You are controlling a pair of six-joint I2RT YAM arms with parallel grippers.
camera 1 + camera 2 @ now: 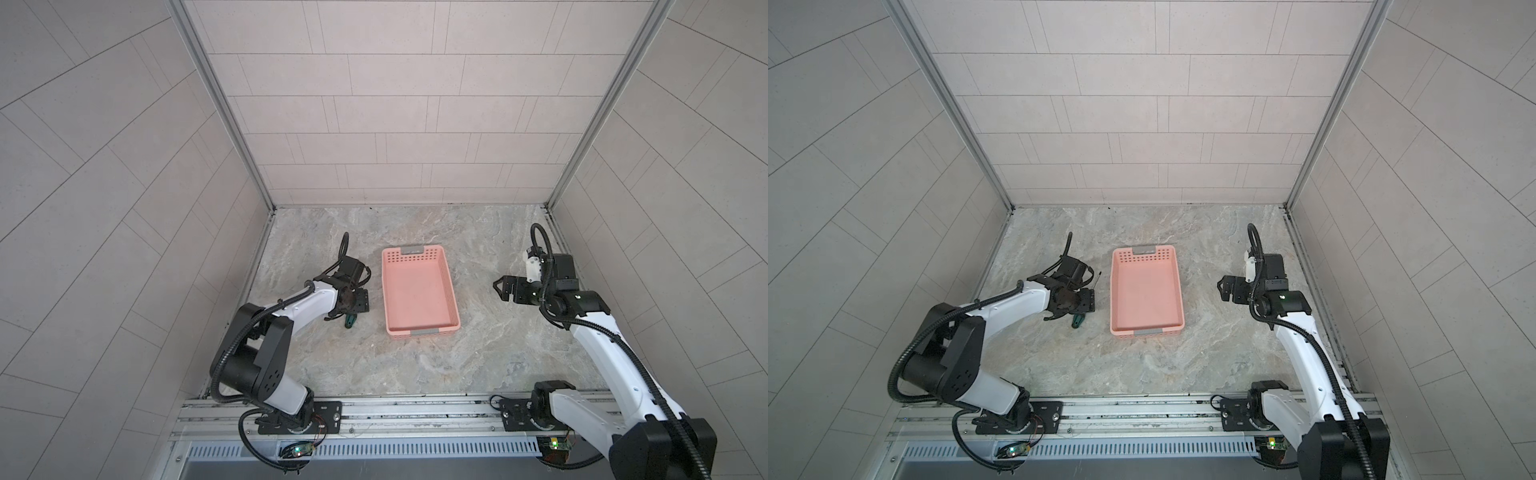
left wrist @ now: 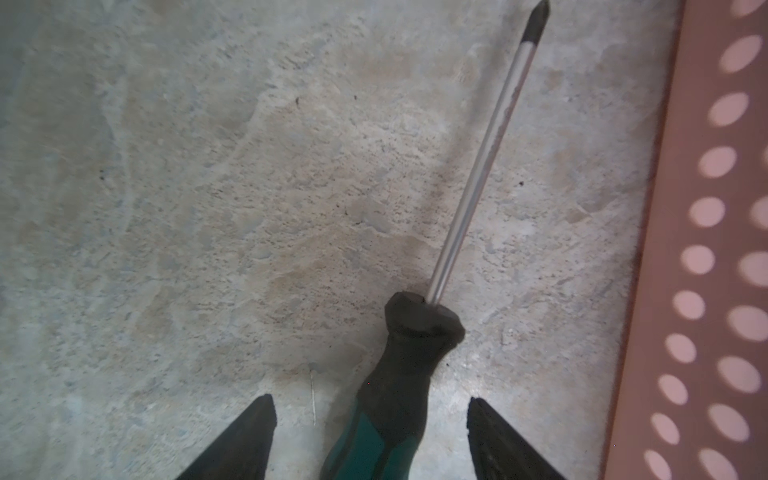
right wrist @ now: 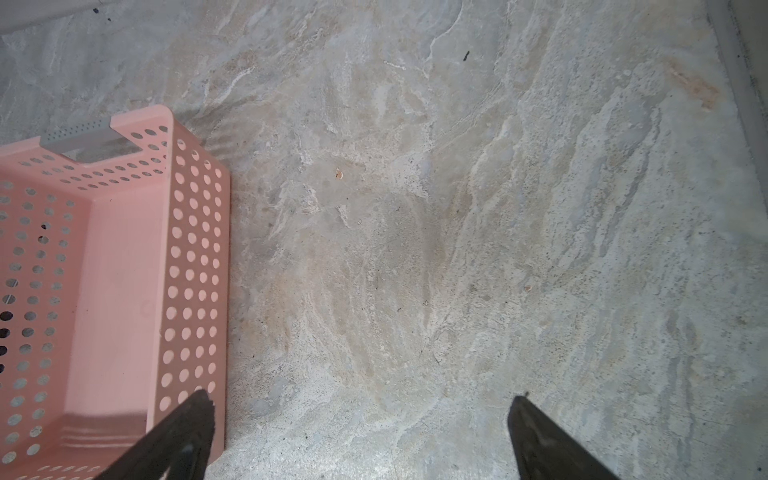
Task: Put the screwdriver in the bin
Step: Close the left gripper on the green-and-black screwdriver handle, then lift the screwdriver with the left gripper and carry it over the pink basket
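Note:
The screwdriver [image 2: 399, 374] lies flat on the marbled table just left of the bin [image 1: 386, 291]. Its green and black handle end [image 1: 350, 321] shows from under my left gripper [image 1: 353, 309] in both top views. In the left wrist view my left gripper [image 2: 370, 405] stands open astride the handle, with bare table showing between each finger and the handle. The thin shaft runs on alongside the bin's perforated pink wall [image 2: 706, 249]. The bin holds nothing. My right gripper [image 1: 496, 286] hovers open to the right of the bin, nothing between its fingers [image 3: 536, 432].
Tiled walls close in the table on the left, back and right. A metal rail [image 1: 395, 411] carrying both arm bases runs along the front. In the right wrist view one finger tip overlaps the bin's near corner [image 3: 195, 249].

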